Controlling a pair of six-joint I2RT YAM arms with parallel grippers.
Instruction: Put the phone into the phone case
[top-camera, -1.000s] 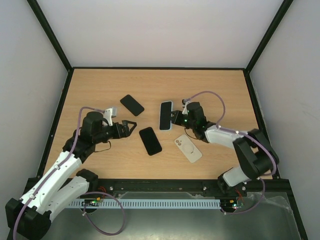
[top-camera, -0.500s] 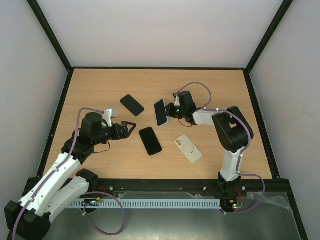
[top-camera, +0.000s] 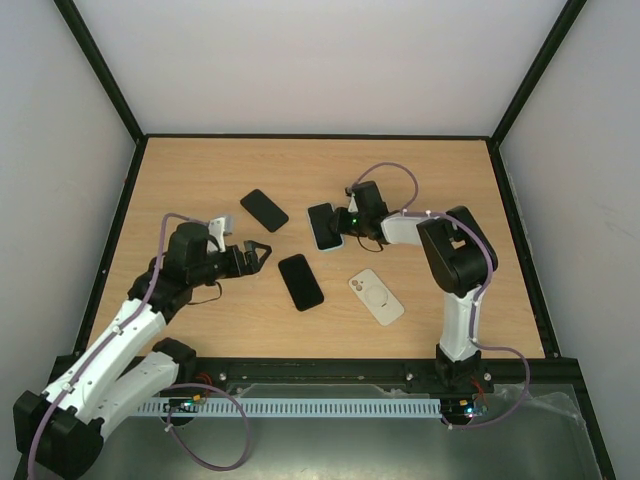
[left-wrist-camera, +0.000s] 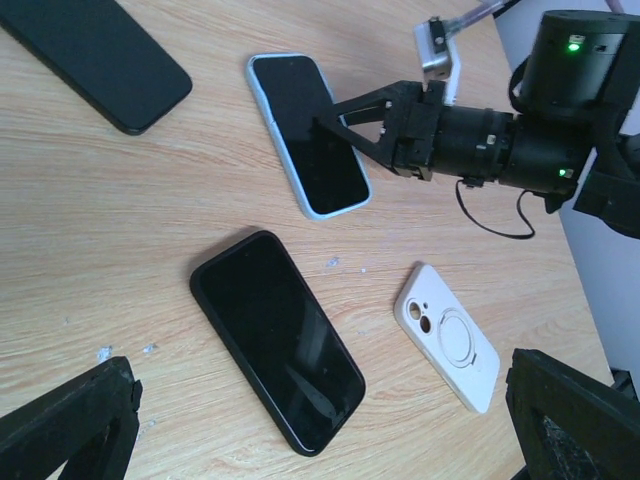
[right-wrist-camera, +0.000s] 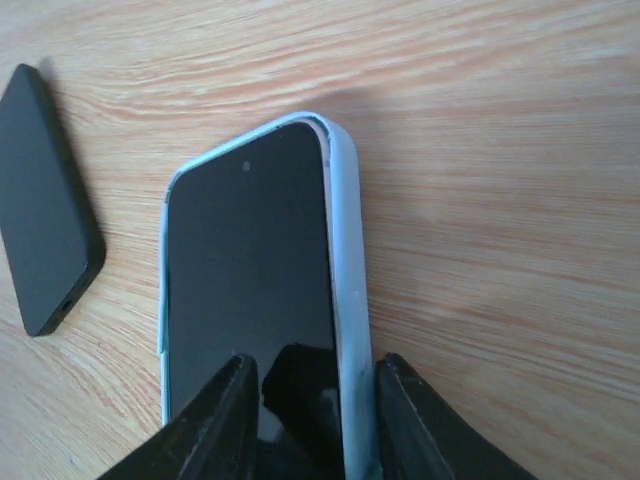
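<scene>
We see the right pincer (top-camera: 338, 222) opening at the edge of the phone (top-camera: 324, 226) in its light-blue phone case (left-wrist-camera: 262, 100) — mid-desk (top-camera: 200, 170); left pincer (top-camera: 262, 254) spread wide, holding nothing.

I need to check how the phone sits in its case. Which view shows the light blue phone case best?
The right wrist view: the light blue phone case fills the frame, its rim lifted off the black phone at the top corner. The left wrist view shows the case whole but smaller; the top view shows it tiny.
</scene>
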